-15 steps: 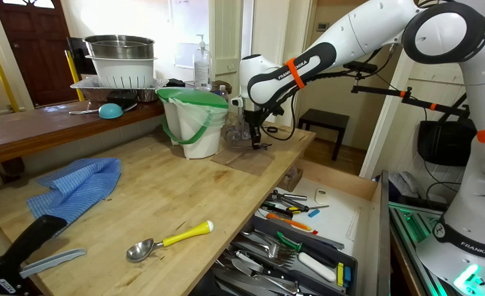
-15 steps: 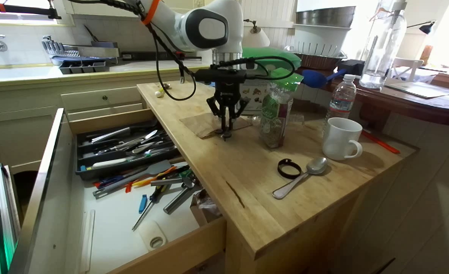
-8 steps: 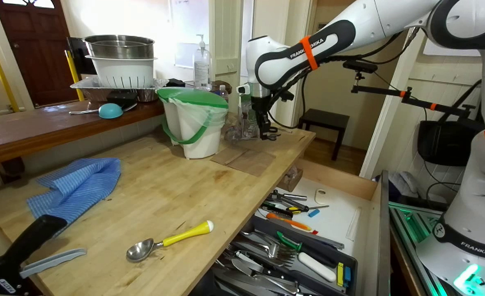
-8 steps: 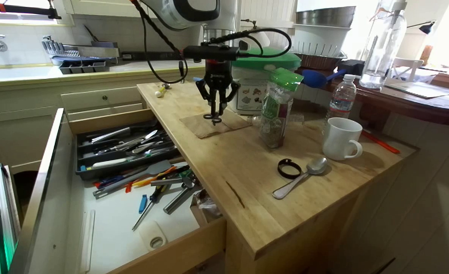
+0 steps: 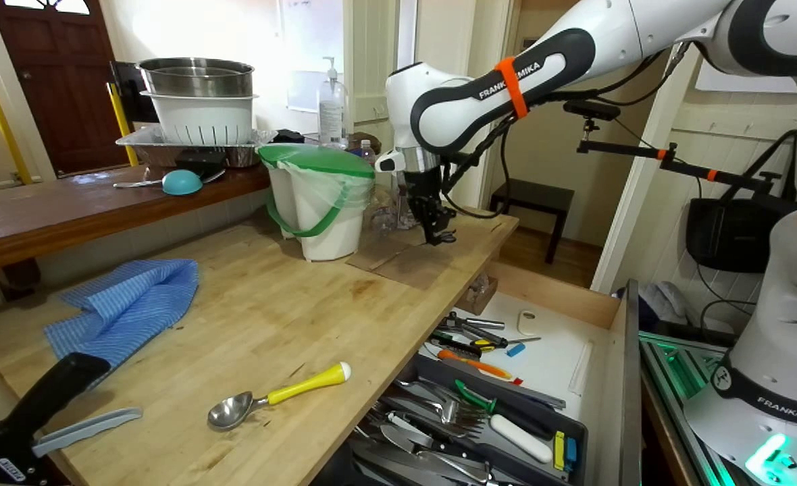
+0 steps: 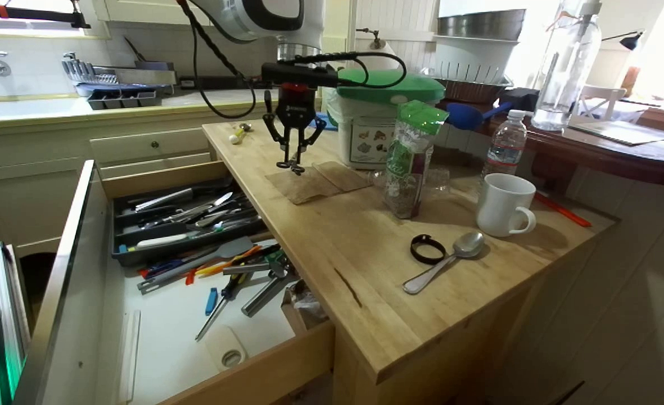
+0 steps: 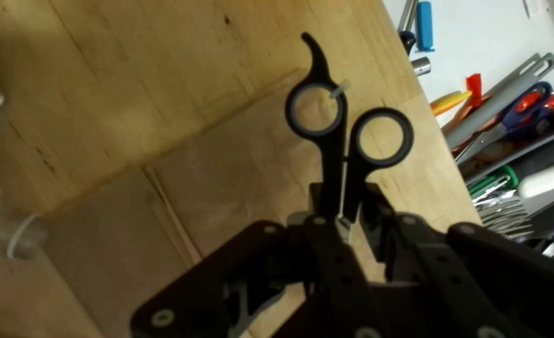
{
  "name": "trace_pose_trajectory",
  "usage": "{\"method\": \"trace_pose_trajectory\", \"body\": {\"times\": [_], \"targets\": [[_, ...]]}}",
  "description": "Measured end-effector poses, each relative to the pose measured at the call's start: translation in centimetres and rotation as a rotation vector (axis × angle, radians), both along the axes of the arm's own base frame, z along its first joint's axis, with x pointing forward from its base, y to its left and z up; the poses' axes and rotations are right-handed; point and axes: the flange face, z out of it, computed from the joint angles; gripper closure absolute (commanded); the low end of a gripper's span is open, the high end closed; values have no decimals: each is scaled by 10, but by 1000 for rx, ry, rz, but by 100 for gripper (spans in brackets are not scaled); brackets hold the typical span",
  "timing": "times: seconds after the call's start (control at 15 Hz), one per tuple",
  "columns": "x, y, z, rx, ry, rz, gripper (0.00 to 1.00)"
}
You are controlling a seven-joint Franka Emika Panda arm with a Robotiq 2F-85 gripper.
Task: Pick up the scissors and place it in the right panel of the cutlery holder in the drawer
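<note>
A wooden tabletop point(image 6: 332, 230) is bearing some brown paper point(image 6: 312, 187) beside the pulled-out drawer point(image 6: 264, 374), where the cutlery holder point(image 6: 155, 253) is sitting. Over the paper, the pincer point(image 7: 345, 199), jaws nearly together, is clamping the black scissors point(image 7: 333, 155).

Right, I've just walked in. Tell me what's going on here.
A Franka Emika arm has a small pair of black scissors pinched in its gripper, handles outward, held above the butcher-block countertop. Alongside, a wooden drawer stands open, with the dark divided cutlery holder inside. The scissors have not yet gone into it.
</note>
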Motion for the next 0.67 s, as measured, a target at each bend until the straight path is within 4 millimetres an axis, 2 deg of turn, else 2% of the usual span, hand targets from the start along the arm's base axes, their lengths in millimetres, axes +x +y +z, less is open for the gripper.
{"method": "trace_pose_trajectory", "body": {"times": [0.13,0.27,0.47,0.67], "targets": [[3,31,2,-32,7,73,94],[-1,50,11,-73,-5,92,94],[-16,60,27,-146,-60,31,94],[-40,62,33,-156,-125,-114,94]]}}
